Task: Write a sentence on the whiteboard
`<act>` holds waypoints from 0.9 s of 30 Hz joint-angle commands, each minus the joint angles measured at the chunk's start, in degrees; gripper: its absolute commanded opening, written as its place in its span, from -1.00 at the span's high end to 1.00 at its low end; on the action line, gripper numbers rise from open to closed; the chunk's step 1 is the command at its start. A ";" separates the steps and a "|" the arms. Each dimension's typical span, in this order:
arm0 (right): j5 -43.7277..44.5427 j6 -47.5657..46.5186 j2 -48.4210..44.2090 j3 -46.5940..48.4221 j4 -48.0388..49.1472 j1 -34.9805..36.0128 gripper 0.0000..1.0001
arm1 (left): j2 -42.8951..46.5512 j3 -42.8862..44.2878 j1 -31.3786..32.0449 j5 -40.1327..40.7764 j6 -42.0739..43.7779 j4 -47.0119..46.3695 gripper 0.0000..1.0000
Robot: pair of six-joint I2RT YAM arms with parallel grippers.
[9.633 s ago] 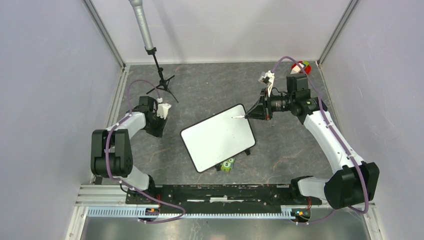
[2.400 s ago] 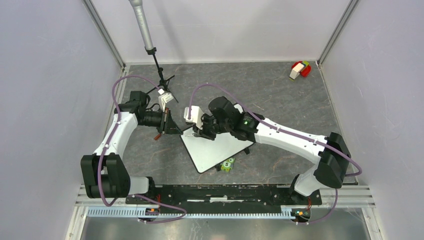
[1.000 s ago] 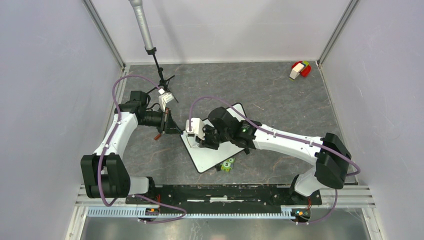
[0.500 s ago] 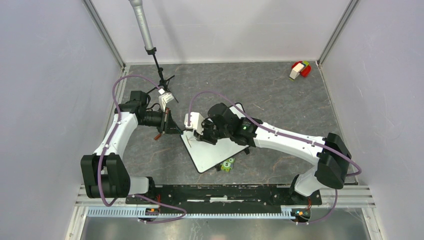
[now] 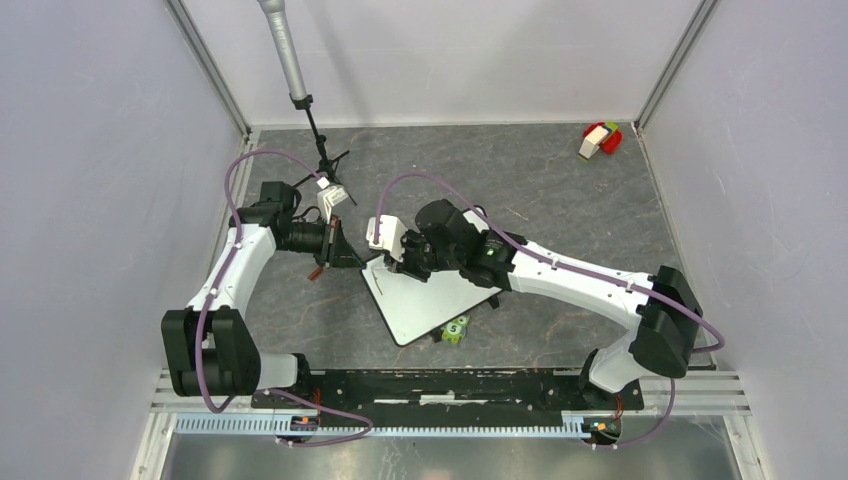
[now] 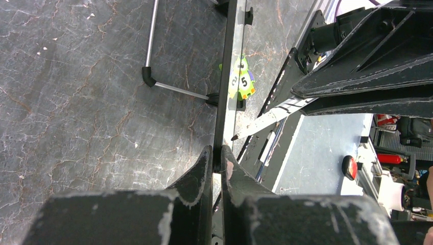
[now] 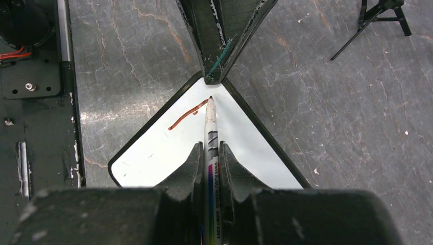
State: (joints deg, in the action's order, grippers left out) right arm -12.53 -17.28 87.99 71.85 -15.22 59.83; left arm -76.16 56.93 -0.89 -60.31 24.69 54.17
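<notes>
Gently: my right gripper point(image 7: 210, 149) clamps the marker point(image 7: 211, 125), my left gripper point(image 6: 217, 155) pinches the whiteboard point(image 7: 153, 153) corner ahead; I'd press lightly, evenly.

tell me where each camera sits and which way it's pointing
Top view: above and behind the arms, looking down on the table and whiteboard; both arms show whole.
Left wrist: on the left arm, looking along the left gripper, shut on the whiteboard's edge.
Right wrist: on the right arm, looking down past the right gripper, shut on the marker, at a reddish stroke.
Shared: both wrist views show the marker tip at the board corner and the other arm's gripper.
</notes>
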 commanded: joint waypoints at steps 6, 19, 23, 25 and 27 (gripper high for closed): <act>1.18 -0.74 0.60 1.67 1.14 -0.33 1.00 | 0.46 0.20 0.18 -1.56 1.48 -0.57 0.95; -0.96 -1.00 1.75 1.52 0.01 -0.20 1.00 | 0.02 0.38 0.18 -1.30 1.41 -0.39 0.95; 0.66 -1.00 1.83 1.33 0.49 -0.24 1.00 | 0.07 0.29 0.14 -1.25 1.26 -0.53 0.95; 1.97 -0.75 1.82 1.47 0.58 -0.26 1.00 | 0.13 0.30 0.18 -1.21 1.32 -0.53 0.95; 2.69 -0.57 1.60 1.57 0.68 -0.28 1.00 | 0.09 0.29 0.18 -1.21 1.22 -0.49 0.95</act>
State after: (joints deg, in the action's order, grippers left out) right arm -12.49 -17.82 89.32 71.99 -15.46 59.75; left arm -76.16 56.93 -0.89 -60.16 24.69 54.13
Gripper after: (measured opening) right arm 0.156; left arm 0.112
